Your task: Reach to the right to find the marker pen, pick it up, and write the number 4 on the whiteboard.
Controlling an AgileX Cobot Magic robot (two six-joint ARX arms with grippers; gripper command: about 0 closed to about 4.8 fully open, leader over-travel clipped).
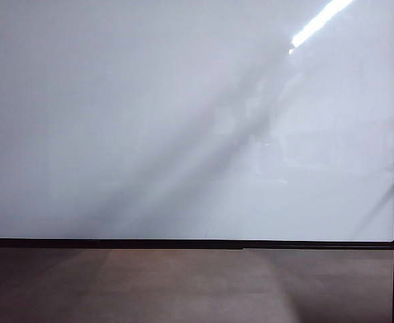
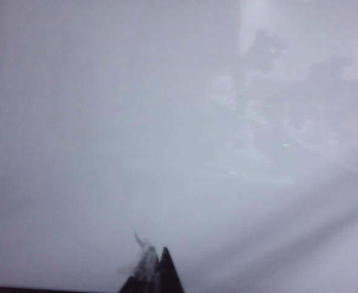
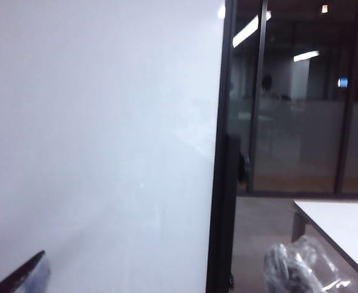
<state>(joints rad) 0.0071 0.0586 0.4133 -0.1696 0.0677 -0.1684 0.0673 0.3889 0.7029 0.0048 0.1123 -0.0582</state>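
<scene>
The whiteboard [image 1: 150, 121] fills the exterior view, glossy white with a bright light streak at the upper right and a thin black frame [image 1: 183, 243]. Neither gripper shows in that view. In the left wrist view my left gripper [image 2: 156, 264] points at the bare whiteboard [image 2: 167, 122], its dark fingertips pressed together and one wrapped in clear film. In the right wrist view my right gripper [image 3: 160, 278] is open wide: one dark finger [image 3: 26, 271] lies over the whiteboard [image 3: 93, 152], the film-wrapped finger [image 3: 292, 265] past its edge. The marker pen and the number 4 are out of view.
The board's black side frame [image 3: 220, 183] stands upright in the right wrist view. Beyond it are a glass partition [image 3: 301, 122] and the corner of a white table [image 3: 344, 226]. Brown floor [image 1: 183, 286] lies below the board.
</scene>
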